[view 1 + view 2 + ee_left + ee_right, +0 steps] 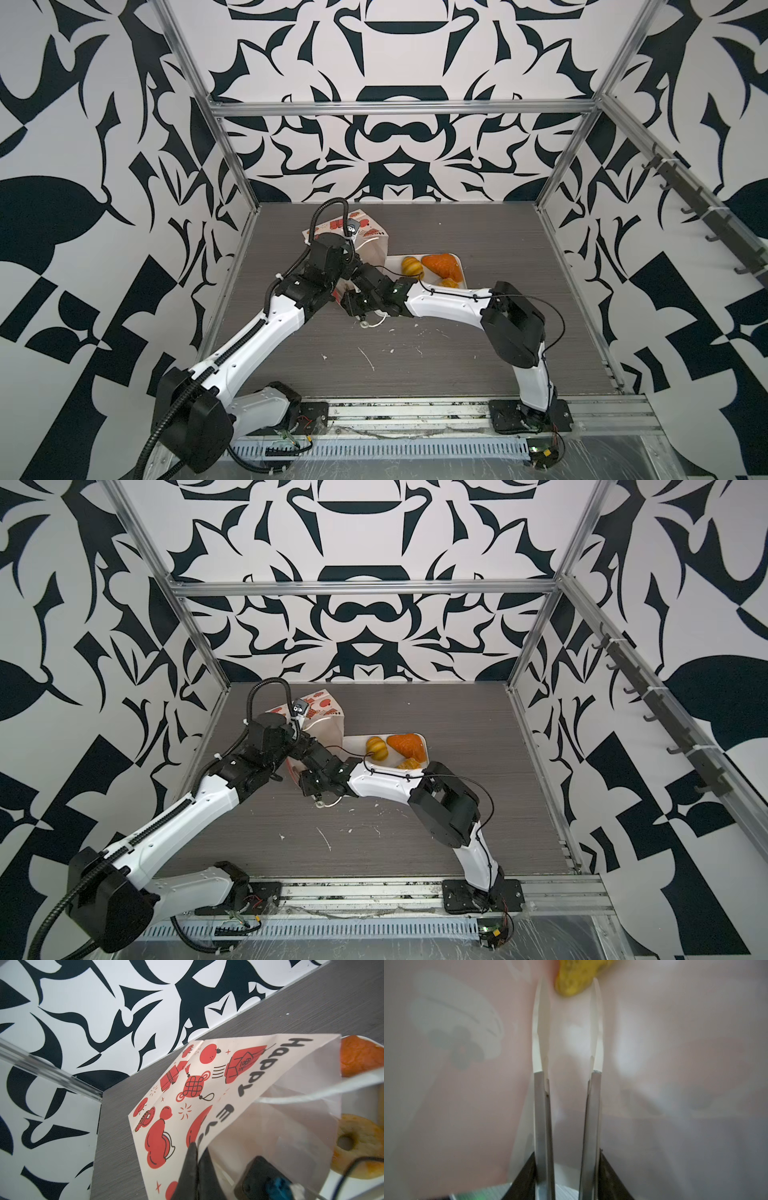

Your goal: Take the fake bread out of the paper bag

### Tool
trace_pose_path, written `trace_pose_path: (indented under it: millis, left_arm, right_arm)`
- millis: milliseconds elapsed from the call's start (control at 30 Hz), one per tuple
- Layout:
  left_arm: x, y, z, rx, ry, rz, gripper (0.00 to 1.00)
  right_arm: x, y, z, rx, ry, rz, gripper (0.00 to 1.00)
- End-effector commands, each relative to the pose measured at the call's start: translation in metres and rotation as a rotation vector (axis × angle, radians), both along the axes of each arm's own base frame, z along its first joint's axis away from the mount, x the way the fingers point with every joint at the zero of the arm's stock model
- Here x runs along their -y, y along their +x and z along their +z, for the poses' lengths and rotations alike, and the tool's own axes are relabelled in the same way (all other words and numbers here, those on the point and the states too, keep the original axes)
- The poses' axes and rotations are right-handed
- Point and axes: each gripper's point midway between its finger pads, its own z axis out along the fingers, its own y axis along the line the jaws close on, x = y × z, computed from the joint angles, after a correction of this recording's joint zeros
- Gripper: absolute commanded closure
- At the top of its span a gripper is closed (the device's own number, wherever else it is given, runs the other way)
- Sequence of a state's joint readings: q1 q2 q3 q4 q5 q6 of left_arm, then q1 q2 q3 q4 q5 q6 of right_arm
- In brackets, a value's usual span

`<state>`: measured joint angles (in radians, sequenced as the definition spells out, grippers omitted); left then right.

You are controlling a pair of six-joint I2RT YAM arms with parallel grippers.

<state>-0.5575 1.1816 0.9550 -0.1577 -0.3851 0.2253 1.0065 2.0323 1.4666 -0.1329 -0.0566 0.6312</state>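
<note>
The white paper bag [376, 239] [330, 719] with red pictures lies on its side at the back left of the table, and in the left wrist view its printed side [207, 1084] faces up. My left gripper [196, 1148] is shut on the bag's rim at the mouth. My right gripper [569, 980] reaches deep inside the bag, jaws apart, with the end of a yellow croissant [577, 972] between the tips. Other fake bread lies outside on the tray: an orange triangular piece [442, 266] [361, 1055], a ring doughnut [353, 1142] and a yellow pastry [411, 266].
The white tray [392, 262] [357, 742] stands right beside the bag, partly under my right forearm [444, 307]. A white string handle [376, 325] lies on the table in front of the bag. Metal frame posts and patterned walls close in the back and sides.
</note>
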Motion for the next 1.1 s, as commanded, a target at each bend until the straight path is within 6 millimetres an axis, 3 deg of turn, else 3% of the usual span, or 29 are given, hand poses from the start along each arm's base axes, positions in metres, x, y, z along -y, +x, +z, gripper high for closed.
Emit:
trace_pose_path:
  millis: [0,667,1067]
  left_arm:
    - [0.014,-0.008,0.031,0.073,-0.093,-0.059,1.00]
    - [0.006,-0.002,0.019,-0.051,-0.226,-0.083,1.00]
    - [0.017,0.001,0.013,-0.092,-0.257,-0.115,1.00]
  right_arm:
    - [0.000,0.003,0.013,0.007,0.051,-0.014,0.56]
    - [0.001,0.008,0.021,0.051,0.107,-0.037,0.56]
    - [-0.021,0.016,0.033,0.063,0.151,-0.006,0.55]
